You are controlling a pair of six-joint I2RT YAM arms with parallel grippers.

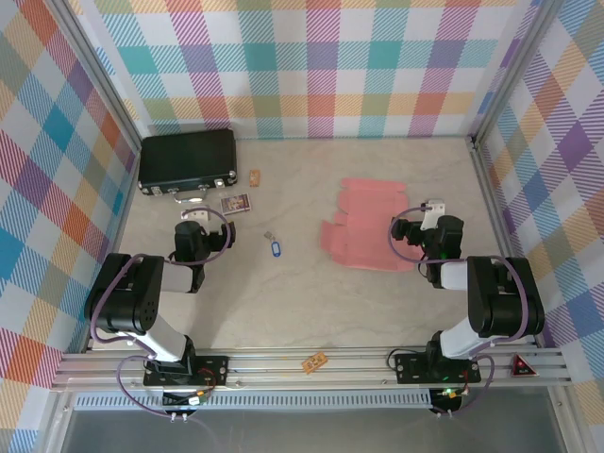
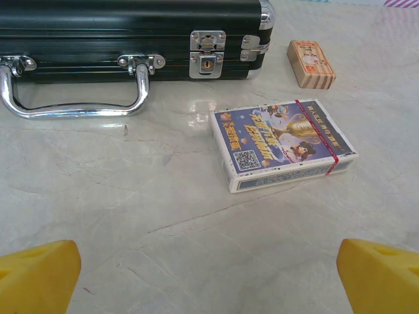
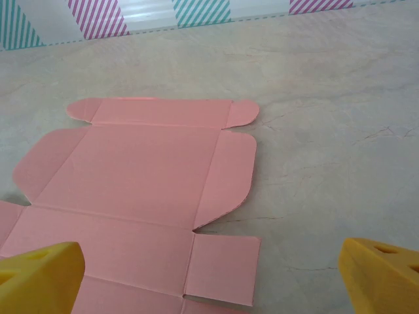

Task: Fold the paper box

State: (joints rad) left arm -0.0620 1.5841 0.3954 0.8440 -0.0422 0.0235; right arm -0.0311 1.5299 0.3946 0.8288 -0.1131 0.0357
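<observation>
Nearest us, a metal rail (image 1: 311, 370) runs across the bottom of the overhead view. Both arm bases are bolted to it, and a small tan scrap (image 1: 315, 360) lies on it between them. Beyond it lies a pale marble-look table (image 1: 311, 302) with plaid walls (image 1: 311, 66) on three sides.

The left arm (image 1: 142, 302) reaches forward on the left side. From its wrist camera we see the left gripper (image 2: 209, 278) spread wide, its yellow fingertips (image 2: 36, 278) at the two bottom corners with nothing but bare table between them. Ahead of it a pack of cards (image 2: 281, 144) lies flat, bound by a red band. Behind the pack a black case (image 2: 131, 26) with metal latches and a chrome handle sits near the far left corner. A small tan block (image 2: 311, 63) lies just right of the case. A blue key tag (image 1: 276, 248) rests near the table's middle, well apart from the rest.

The right arm (image 1: 491, 302) reaches forward on the right side. The right gripper (image 3: 209, 278) is also spread wide and holds nothing.

The paper box (image 1: 363, 226) is a salmon-pink die-cut sheet. It lies flat and unfolded, right of centre, with its flaps spread out. The right gripper sits at its right edge. From the right wrist camera, one yellow tip is over the sheet's near part and the other over bare table.
</observation>
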